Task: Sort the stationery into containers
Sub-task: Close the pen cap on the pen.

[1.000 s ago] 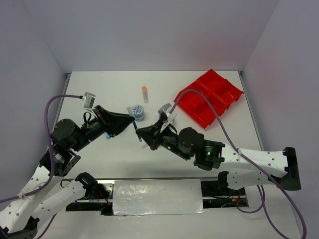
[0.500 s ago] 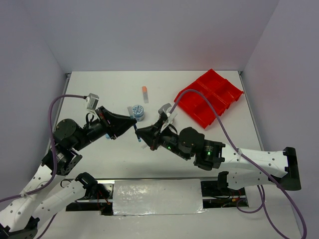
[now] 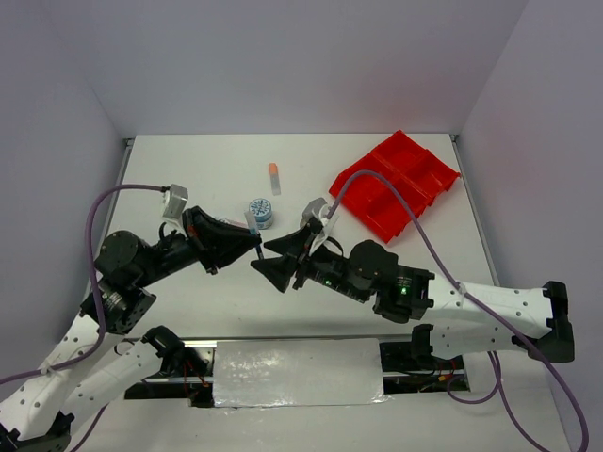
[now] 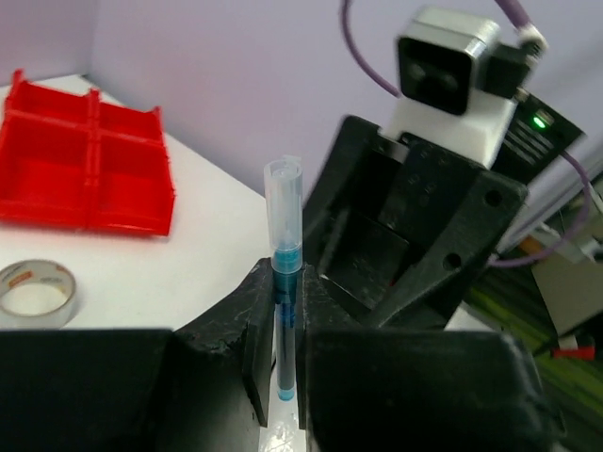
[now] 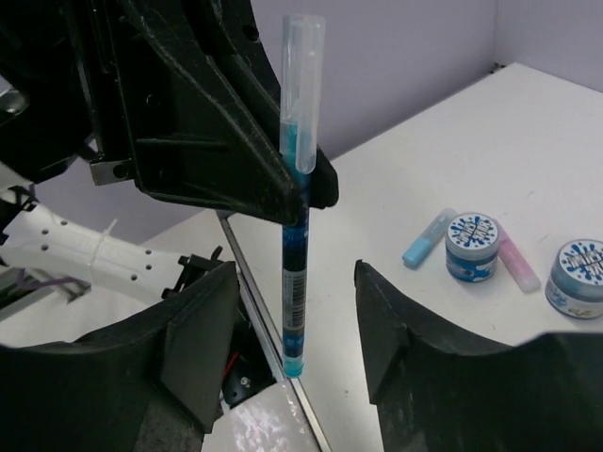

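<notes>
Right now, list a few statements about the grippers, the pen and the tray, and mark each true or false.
1. The left gripper is shut on the blue pen. True.
2. The right gripper clamps the pen as well. False: its jaws stand open on either side of the pen, not touching it.
3. The tape roll lies inside the red tray. False: it lies on the table beside the tray.
4. A round tub stands between a blue tube and a pink tube. True.
</notes>
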You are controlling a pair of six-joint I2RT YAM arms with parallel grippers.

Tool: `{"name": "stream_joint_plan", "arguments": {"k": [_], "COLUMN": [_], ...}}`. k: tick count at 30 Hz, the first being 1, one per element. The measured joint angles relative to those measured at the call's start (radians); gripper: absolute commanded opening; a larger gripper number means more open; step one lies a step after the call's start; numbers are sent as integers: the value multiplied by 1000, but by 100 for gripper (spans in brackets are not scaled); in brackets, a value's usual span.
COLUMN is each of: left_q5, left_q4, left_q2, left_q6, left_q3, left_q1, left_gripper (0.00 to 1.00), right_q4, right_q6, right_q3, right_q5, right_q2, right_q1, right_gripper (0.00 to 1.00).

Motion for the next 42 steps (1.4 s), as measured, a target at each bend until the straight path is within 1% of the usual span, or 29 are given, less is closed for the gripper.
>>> {"name": "stream_joint_plan", "arguments": {"k": [3, 6, 12, 13, 14, 17, 18, 20, 21, 22, 23, 24, 28, 29, 30, 31, 32, 33, 38, 39, 42], "left_q5": [77, 141, 206, 214, 222, 230, 232, 229, 229, 227, 222, 218, 196, 191, 179, 170, 155, 139, 71, 58, 30], "left_q4": [56, 102, 152, 160, 166, 177, 179, 177, 177, 176, 174, 170, 141, 129, 111, 97, 77, 63, 31, 30, 27], "left_q2": [-24, -46, -59, -58, -57, -48, -46, -46, -46, -47, -48, -49, -55, -55, -55, -55, -55, -55, -77, -82, -87], "left_q6": [18, 24, 47, 48, 47, 48, 48, 49, 50, 52, 56, 63, 94, 103, 117, 132, 138, 147, 162, 170, 179], "left_q3": [-31, -56, -61, -64, -67, -72, -72, -73, -73, -73, -73, -73, -67, -61, -52, -43, -31, -18, 24, 31, 53], "left_q1": [0, -1, -1, -1, -1, 0, 0, 0, 0, 0, 0, 0, 0, -1, -1, -1, -1, -1, -1, -1, -1], "left_gripper": [0, 0, 0, 0, 0, 0, 0, 0, 2, 6, 17, 21, 54, 74, 85, 93, 98, 99, 99, 99, 94], "right_q4": [-6, -18, -6, -6, -5, -4, -5, -2, -2, -2, -2, -2, 1, 2, 3, 2, 2, 1, 0, 0, -6], "right_q6": [-18, -28, -29, -27, -23, -19, -20, -18, -18, -18, -18, -18, -14, -13, -10, -10, -10, -10, -10, -10, -10], "right_q3": [0, 0, 0, 1, 2, 11, 15, 16, 17, 18, 19, 19, 19, 19, 19, 19, 19, 19, 18, 18, 18], "right_q5": [-57, -92, -160, -174, -191, -223, -227, -235, -236, -236, -235, -233, -223, -219, -214, -208, -203, -199, -200, -202, -219], "right_q2": [-6, -6, -8, -7, -5, 10, 16, 21, 22, 23, 24, 25, 27, 27, 27, 27, 27, 27, 27, 27, 29], "right_q1": [-6, -8, -8, -8, -8, -8, -8, -9, -9, -9, -9, -10, -11, -11, -11, -11, -11, -11, -11, -11, -11], "right_gripper": [60, 57, 44, 37, 27, 15, 8, 4, 0, 0, 0, 0, 0, 0, 0, 0, 0, 0, 0, 0, 0]}}
